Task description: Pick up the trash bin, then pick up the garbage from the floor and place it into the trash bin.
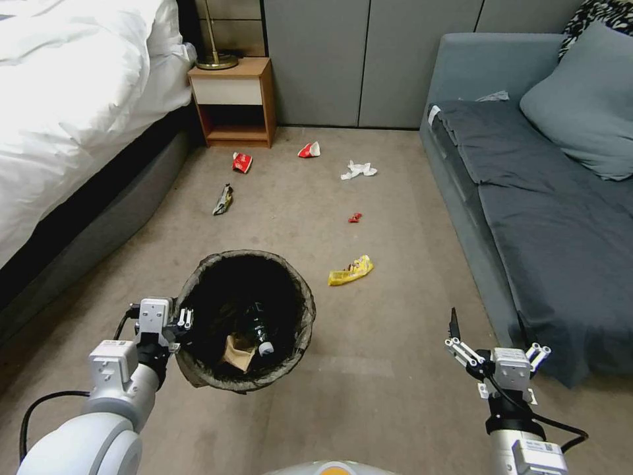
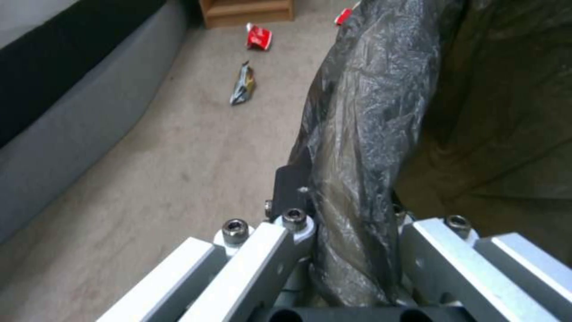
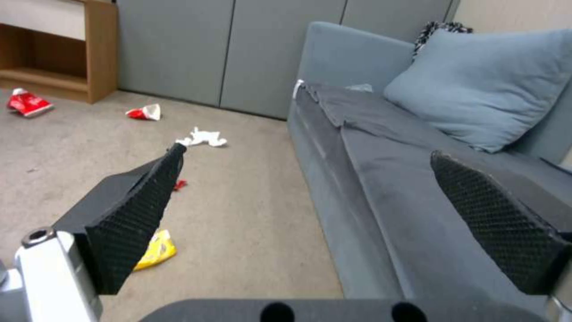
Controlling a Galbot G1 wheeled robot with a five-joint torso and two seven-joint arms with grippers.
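Thin liner rim of bin (image 1: 245, 320) pinched by left tool (image 1: 186, 321), lower left; could slip. Right tool (image 1: 491, 332) spread, empty, near sofa (image 1: 527, 218): snag risk w/ reach for wrapper (image 1: 351, 270).

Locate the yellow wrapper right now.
In the head view, the yellow wrapper lies on the floor, just right of the trash bin held by the left hand and ahead-left of the open right hand.
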